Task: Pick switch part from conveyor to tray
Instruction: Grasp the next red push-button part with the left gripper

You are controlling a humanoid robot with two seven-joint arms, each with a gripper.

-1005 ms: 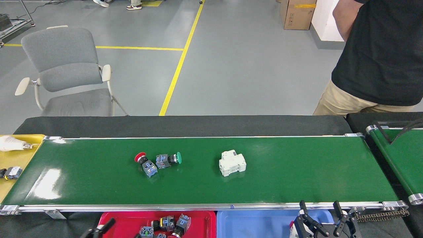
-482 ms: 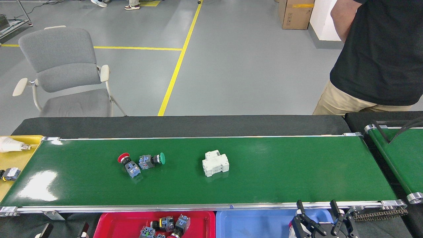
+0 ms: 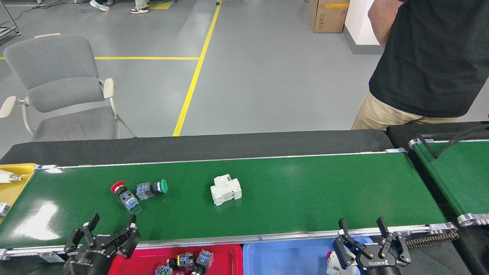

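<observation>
On the long green conveyor [image 3: 305, 191] lie a red-capped push-button switch part [image 3: 123, 194], a green-capped one [image 3: 152, 188] touching it, and a white breaker block [image 3: 225, 189]. My left gripper [image 3: 110, 225] stands open over the belt's near rail, just below and left of the red-capped part. My right gripper [image 3: 363, 227] is open too, at the near rail over the blue tray [image 3: 282, 259]. The red tray [image 3: 225, 259] below the belt holds several switch parts [image 3: 189, 262].
A yellow tray [image 3: 11, 189] sits at the belt's left end with a bulb in it. A second green belt [image 3: 454, 172] runs at the right. A person in a black shirt [image 3: 431, 57] stands behind the table. A grey chair [image 3: 57, 91] is far left.
The parts on the belt have travelled left. My left gripper has moved forward to the near rail. The view has shifted slightly, and the right gripper sits a little higher.
</observation>
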